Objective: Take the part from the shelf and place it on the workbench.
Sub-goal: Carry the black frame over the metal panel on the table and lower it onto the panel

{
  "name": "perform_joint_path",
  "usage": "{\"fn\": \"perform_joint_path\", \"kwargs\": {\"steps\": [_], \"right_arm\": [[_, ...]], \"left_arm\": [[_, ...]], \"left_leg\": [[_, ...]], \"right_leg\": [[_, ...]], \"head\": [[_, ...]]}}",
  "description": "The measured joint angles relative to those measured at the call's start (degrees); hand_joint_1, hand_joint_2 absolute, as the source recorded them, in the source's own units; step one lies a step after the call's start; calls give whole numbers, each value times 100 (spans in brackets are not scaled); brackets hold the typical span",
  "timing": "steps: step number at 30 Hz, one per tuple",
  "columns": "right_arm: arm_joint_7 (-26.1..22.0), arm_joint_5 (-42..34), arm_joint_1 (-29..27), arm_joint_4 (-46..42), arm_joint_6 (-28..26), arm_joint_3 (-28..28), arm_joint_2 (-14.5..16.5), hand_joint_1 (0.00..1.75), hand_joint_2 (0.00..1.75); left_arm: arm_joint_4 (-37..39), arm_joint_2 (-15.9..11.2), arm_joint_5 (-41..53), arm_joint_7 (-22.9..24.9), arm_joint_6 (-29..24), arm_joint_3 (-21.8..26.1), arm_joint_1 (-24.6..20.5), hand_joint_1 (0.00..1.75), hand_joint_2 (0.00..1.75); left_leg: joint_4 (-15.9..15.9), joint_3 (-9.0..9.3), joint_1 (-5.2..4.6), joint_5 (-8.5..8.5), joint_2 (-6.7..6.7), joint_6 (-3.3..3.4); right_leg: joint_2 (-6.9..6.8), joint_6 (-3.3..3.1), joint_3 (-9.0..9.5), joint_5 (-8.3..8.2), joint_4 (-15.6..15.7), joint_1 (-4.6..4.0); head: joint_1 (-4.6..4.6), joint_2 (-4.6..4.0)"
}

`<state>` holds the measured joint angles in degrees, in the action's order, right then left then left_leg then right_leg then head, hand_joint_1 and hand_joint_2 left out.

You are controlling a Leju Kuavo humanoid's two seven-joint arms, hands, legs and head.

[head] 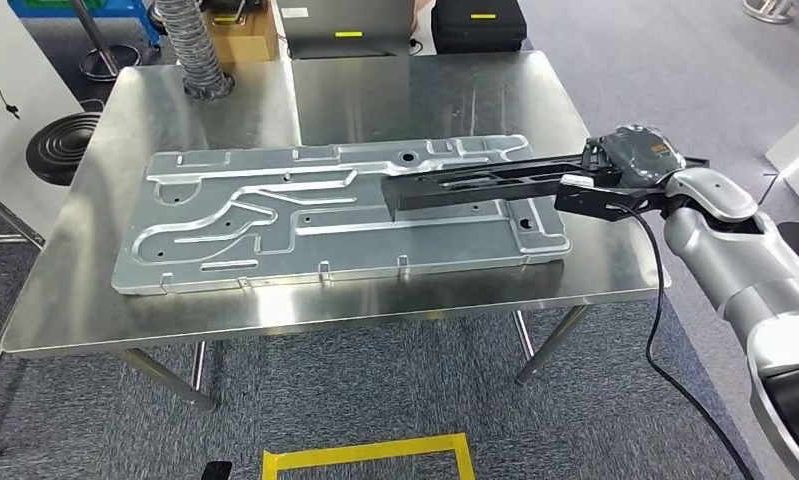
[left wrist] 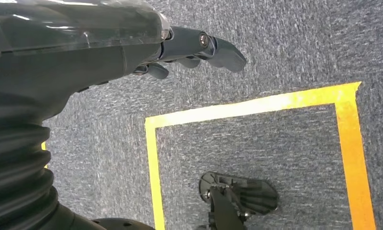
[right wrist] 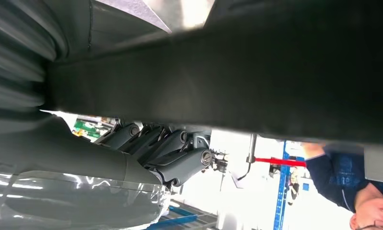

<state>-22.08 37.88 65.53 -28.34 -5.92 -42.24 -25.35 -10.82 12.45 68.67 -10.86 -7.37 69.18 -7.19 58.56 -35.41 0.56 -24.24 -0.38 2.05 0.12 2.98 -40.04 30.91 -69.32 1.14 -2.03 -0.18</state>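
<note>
The part is a long black flat bar (head: 475,186) with cut-outs. My right hand (head: 630,165) grips it at its right end and holds it level over the large silver stamped plate (head: 275,225) on the steel workbench (head: 105,300). Whether the bar touches the plate cannot be told. Up close in the right wrist view the black bar (right wrist: 256,72) crosses the picture, with my right hand's dark fingers (right wrist: 170,153) curled beneath it. My left hand (left wrist: 189,48) hangs over grey carpet with fingers loosely extended and nothing in it.
A grey ribbed hose (head: 195,50) stands on the workbench's back left corner; behind the workbench are a laptop (head: 345,30) and a black case (head: 480,25). Yellow floor tape (head: 370,455) marks the carpet in front. A person (right wrist: 352,182) in a dark blue sleeve is in the right wrist view.
</note>
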Motion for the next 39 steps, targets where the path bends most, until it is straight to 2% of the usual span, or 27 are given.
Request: {"fn": "perform_joint_path", "kwargs": {"steps": [1,2,3,4,5,7,9,12,14,16,17,18,19,20,22,23,27,29,31,32,33,34,36,37,38,39], "right_arm": [[-1,-1,-22,15,0,-2,0,155,175],[-3,-1,-46,31,1,-4,0,155,175],[-6,-1,-65,45,1,-6,0,155,175],[-10,-1,-75,55,1,-7,0,155,175],[-13,-1,-73,62,1,-8,0,155,175],[-17,-1,-56,69,1,-8,0,155,175],[-19,-2,-49,75,3,-8,0,155,175],[-17,-1,-47,82,4,-8,1,155,175],[-17,-1,-42,82,4,-8,3,155,175],[-17,-1,-48,86,4,-8,8,155,175],[-17,0,-55,90,5,-9,13,155,175],[-17,1,-61,94,5,-10,16,155,175],[-17,1,-65,98,7,-11,19,155,175],[-16,1,-66,100,8,-12,20,155,175],[-12,-1,-52,104,9,-11,21,155,175],[-8,0,-44,107,11,-11,23,155,175],[-2,4,-28,118,19,-10,40,155,175],[-4,6,-7,122,24,-9,43,155,175],[-5,6,-1,132,37,-8,45,155,175],[-4,7,-9,142,42,-8,45,155,175],[-5,7,-17,153,46,-8,46,155,175],[-8,8,-22,162,45,-8,46,155,175],[-15,8,-17,169,38,-5,45,155,175],[-20,8,-11,169,33,-4,45,155,175],[-23,7,-7,169,30,-2,46,155,175],[-25,7,-6,169,27,-1,46,155,175]], "left_arm": [[0,0,-4,2,0,0,3,0,175],[0,0,-9,4,0,1,5,0,175],[0,-1,-14,6,0,1,7,0,175],[0,-1,-18,8,0,2,6,0,175],[0,1,-19,9,0,2,5,0,175],[0,2,-18,10,0,1,0,0,175],[0,3,-14,19,0,0,1,0,175],[0,4,-7,26,-2,0,1,0,175],[0,3,-3,25,-2,0,-1,0,175],[0,3,-2,24,-1,0,2,0,175],[0,3,-2,24,-1,0,4,0,175],[0,2,-1,24,0,0,5,0,175],[0,1,0,23,0,0,5,0,175],[0,-2,1,23,0,0,4,0,175],[0,-5,2,21,-1,0,1,0,175],[0,-5,2,20,-3,0,2,0,175],[0,-8,-6,22,-33,0,2,0,175],[0,-8,-12,23,-41,0,-6,0,175],[0,-8,-16,9,-34,1,-6,0,175],[0,-8,-17,-7,-26,1,-3,0,175],[0,-8,-19,-30,-13,2,-2,0,175],[0,-8,-19,-55,0,2,-1,0,175],[0,-4,-10,-90,19,0,-4,0,175],[0,-1,-4,-98,23,-2,-6,0,175],[0,2,2,-98,24,-2,-7,0,175],[0,3,5,-98,24,-3,-4,0,175]], "left_leg": [[1,2,-7,-2,-1,6],[2,5,-14,-4,-2,10],[3,10,-21,-6,-5,11],[4,20,-29,-9,-7,10],[5,32,-37,-14,-9,6],[10,36,-62,-29,-9,-19],[6,31,-67,-40,-6,-65],[93,8,-60,-123,0,-163],[599,-215,-45,-408,3,-223],[1368,-591,-29,-726,4,-264],[1604,-723,-23,-766,4,-279],[1625,-757,-15,-689,5,-288],[1408,-675,-6,-506,6,-292],[1017,-505,4,-266,7,-289],[309,-161,8,15,5,-254],[130,-75,3,45,2,-229],[23,-25,-1,25,-2,-83],[-16,-1,14,35,-2,-27],[-18,1,3,26,-4,3],[-16,4,-3,22,-5,9],[-14,10,-9,16,-8,14],[-13,22,-16,10,-11,15],[-13,55,-33,-10,-17,5],[-10,64,-48,-21,-19,-8],[-9,66,-58,-29,-18,-25],[-10,64,-64,-35,-17,-45]], "right_leg": [[0,7,-177,123,-361,0],[0,5,-279,144,-550,0],[0,-8,-270,52,-504,0],[0,-31,-143,-138,-217,-3],[-1,-65,56,-360,212,-11],[-13,-134,393,-623,929,-55],[-19,-177,480,-631,1127,-98],[-21,-244,522,-652,1199,-66],[-27,-285,560,-662,1237,-42],[-25,-304,571,-649,1233,-43],[-23,-306,578,-639,1230,-43],[-19,-301,591,-625,1224,-41],[-15,-289,611,-605,1215,-38],[-12,-272,638,-577,1202,-35],[-8,-224,669,-521,1165,-51],[-6,-196,671,-505,1151,-60],[-5,-85,649,-444,1106,-48],[-8,-41,447,-192,662,-36],[-7,-12,38,127,-129,-36],[-8,-7,-127,191,-415,-35],[-8,-12,-205,149,-506,-36],[-8,-28,-164,-6,-354,-38],[-8,-94,175,-449,442,-53],[-10,-132,340,-599,813,-71],[-12,-162,447,-671,1049,-89],[-13,-184,485,-670,1141,-106]], "head": [[0,0],[0,0],[0,-1],[0,0],[0,-1],[-1,-1],[-1,-1],[1,0],[2,1],[2,1],[2,0],[2,0],[2,0],[2,0],[2,1],[1,0],[2,0],[1,0],[1,0],[1,0],[0,0],[0,1],[1,1],[1,1],[1,0],[1,-1]]}}
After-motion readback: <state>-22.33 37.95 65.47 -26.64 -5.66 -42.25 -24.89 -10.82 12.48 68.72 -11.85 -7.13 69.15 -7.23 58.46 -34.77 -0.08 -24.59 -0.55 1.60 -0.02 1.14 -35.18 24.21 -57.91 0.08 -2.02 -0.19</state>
